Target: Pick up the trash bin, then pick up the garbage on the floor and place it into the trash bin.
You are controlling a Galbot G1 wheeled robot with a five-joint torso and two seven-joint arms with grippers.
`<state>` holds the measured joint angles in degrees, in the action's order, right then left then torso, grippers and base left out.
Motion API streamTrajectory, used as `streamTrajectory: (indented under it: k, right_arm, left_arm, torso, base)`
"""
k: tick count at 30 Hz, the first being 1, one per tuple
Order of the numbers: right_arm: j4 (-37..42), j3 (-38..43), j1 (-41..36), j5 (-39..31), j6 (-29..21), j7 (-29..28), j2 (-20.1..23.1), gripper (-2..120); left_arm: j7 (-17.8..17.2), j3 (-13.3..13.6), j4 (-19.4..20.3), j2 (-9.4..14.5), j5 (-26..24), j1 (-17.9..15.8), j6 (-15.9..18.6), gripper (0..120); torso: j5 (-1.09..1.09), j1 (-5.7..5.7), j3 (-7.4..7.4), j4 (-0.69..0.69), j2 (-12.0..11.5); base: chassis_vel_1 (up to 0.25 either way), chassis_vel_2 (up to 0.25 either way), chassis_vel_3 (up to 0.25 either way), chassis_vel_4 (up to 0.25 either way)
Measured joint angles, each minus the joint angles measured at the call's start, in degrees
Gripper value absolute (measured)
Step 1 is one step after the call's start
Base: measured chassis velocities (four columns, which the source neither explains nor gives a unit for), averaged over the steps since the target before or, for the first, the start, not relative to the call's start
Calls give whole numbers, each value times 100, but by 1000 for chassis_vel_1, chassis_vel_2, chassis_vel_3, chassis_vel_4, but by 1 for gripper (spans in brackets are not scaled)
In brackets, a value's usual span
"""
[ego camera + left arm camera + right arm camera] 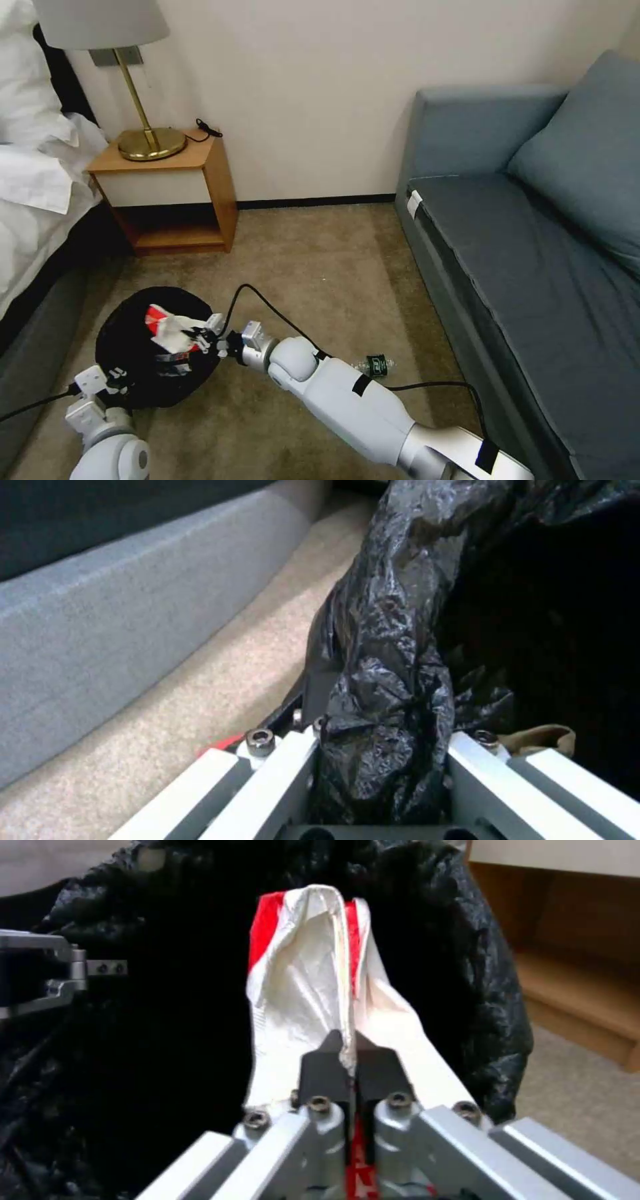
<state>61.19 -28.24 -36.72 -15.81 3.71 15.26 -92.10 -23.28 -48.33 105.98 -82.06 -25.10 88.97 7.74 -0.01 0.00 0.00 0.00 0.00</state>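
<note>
The trash bin (133, 363) stands low on the carpet at the left, its black bag (393, 645) covering the sides. My left gripper (119, 380) is shut on the bin's near rim, with bag plastic bunched between its fingers (280, 770). My right gripper (205, 341) is shut on the red-and-white packet (168, 327), which hangs over the bin's mouth. In the right wrist view the packet (313, 985) rises from the closed black pads (377, 1070). A tan scrap (543, 736) peeks out inside the bag. The clear green-labelled bottle (375, 365) lies on the carpet behind my right forearm.
A wooden nightstand (177, 193) with a brass lamp (143, 133) stands by the far wall. The bed (33, 200) runs along the left and a blue-grey sofa (533, 253) along the right. Open carpet (320, 267) lies between them.
</note>
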Motion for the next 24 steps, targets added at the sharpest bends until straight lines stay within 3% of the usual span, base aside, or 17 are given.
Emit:
streamTrajectory:
  k: [11,15,18,21,24]
  right_arm:
    - [56,-86,-131,46,164,-86,-4,49]
    - [61,-67,-137,43,198,-96,-4,58]
    - [79,15,-138,35,231,-114,-4,75]
    - [119,49,-143,26,235,-128,-4,80]
    - [380,171,-202,48,253,-194,101,96]
  left_arm:
    - [-2,10,-106,27,-105,-158,43,1]
    - [-4,11,-139,39,-107,-172,45,1]
    - [-4,29,-166,35,-107,-182,47,1]
    - [-4,37,-168,30,-105,-184,47,1]
    - [-4,39,-174,41,-102,-183,48,1]
  torso:
    - [1,0,0,0,0]
    - [0,0,0,0,0]
    - [1,0,0,0,0]
    - [0,0,0,0,0]
    - [1,0,0,2,0]
  base:
    - [0,0,0,0]
    - [0,0,0,0]
    - [0,0,0,0]
    - [0,0,0,0]
    - [0,0,0,0]
